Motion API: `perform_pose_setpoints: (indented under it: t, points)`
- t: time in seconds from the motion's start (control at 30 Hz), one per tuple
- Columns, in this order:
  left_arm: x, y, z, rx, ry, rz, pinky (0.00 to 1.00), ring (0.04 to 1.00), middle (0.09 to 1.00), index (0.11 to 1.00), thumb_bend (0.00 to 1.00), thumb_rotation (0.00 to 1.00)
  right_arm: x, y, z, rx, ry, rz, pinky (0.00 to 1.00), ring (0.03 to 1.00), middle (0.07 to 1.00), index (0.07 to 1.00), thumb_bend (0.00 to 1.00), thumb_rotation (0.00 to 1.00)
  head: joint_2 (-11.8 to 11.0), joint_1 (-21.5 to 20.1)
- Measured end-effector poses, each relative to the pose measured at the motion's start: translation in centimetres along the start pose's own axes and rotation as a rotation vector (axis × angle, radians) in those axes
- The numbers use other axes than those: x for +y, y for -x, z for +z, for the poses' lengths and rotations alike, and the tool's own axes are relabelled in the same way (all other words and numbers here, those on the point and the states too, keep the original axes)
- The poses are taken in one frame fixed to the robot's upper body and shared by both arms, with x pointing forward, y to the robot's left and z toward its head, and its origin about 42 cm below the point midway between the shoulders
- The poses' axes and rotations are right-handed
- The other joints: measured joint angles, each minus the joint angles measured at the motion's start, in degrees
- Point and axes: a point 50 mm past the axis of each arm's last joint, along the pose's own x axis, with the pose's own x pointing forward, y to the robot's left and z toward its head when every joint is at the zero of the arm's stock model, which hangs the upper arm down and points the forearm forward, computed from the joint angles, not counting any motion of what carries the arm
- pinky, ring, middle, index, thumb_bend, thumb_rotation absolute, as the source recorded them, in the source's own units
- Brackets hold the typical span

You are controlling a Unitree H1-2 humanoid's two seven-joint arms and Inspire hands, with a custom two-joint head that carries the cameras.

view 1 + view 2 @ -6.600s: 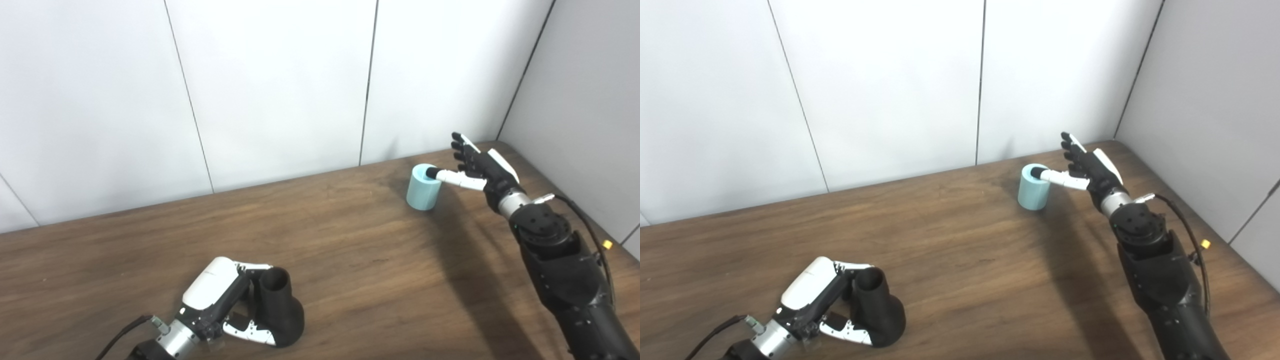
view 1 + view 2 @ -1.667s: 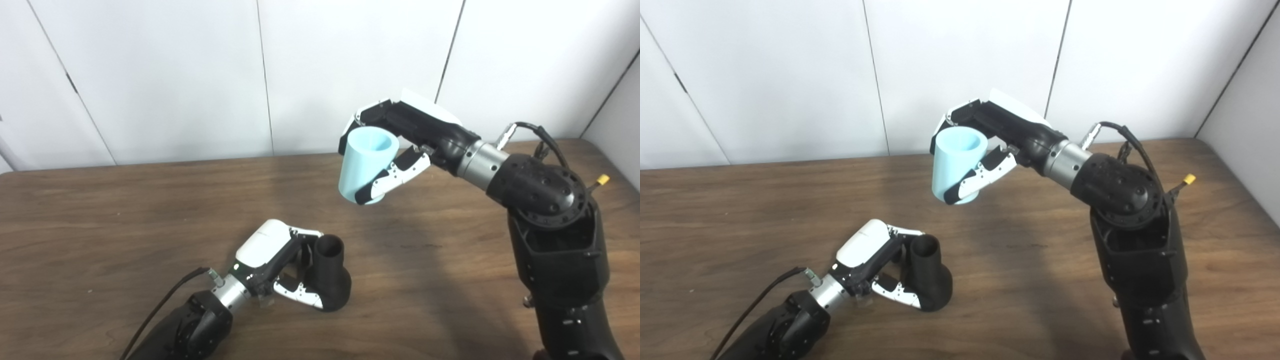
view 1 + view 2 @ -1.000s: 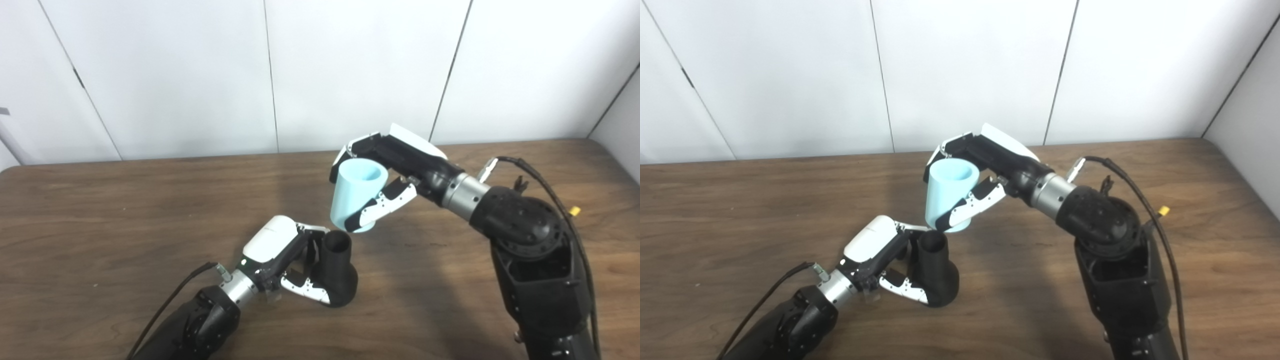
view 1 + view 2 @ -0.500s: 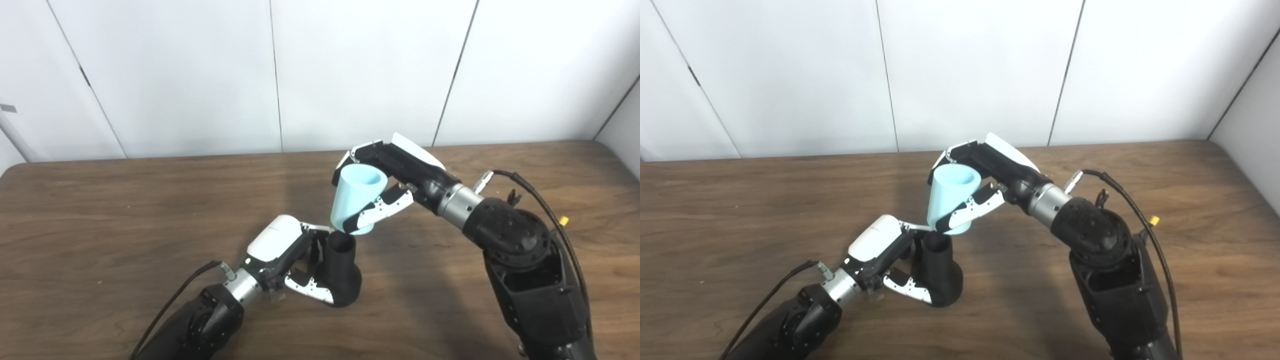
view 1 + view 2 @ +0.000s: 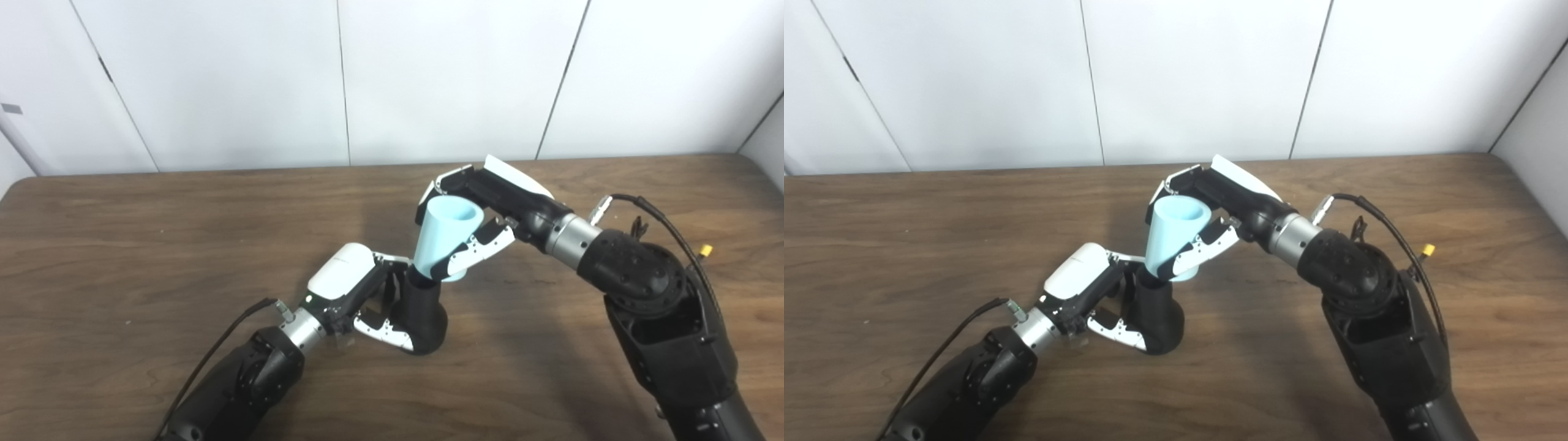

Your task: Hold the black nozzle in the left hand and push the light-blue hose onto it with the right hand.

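The black nozzle (image 5: 422,312) stands on its wide base on the wooden table (image 5: 122,245), neck pointing up. My left hand (image 5: 352,291) is shut on it from the left, thumb low across the base. My right hand (image 5: 490,208) is shut on the light-blue hose (image 5: 444,242), a short open tube, tilted a little. The hose's lower end sits over the top of the nozzle's neck, which it hides. In the right eye view the hose (image 5: 1176,239) and the nozzle (image 5: 1154,315) show the same way.
A white panelled wall (image 5: 429,73) runs along the table's far edge. A cable with a yellow plug (image 5: 706,250) hangs beside my right forearm. The table's left end (image 5: 9,193) is in view.
My right hand has brought the hose down and left until its lower end covers the nozzle's neck. My left hand keeps its hold on the nozzle. The camera has shifted a little.
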Motion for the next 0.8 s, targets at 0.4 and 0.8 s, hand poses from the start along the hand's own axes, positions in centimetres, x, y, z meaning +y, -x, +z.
perform_pose_setpoints:
  t: [0.4, 0.8]
  points:
    - [-0.1, 0.0, 0.1, 0.0, 0.002, -0.002, 0.26, 0.376, 0.429, 0.513, 0.5, 0.0, -0.1, 0.3, -0.1, 0.004, 0.04, 0.047, 0.33, 0.42, 0.489, 0.504, 0.52, 0.0, 0.7, 0.44]
    - [-0.1, 0.0, 0.2, -0.001, 0.004, -0.003, 0.26, 0.377, 0.427, 0.512, 0.5, 0.0, 0.8, 0.4, 0.2, -0.005, 0.037, 0.045, 0.34, 0.415, 0.479, 0.519, 0.52, 0.0, 1.05, 1.05]
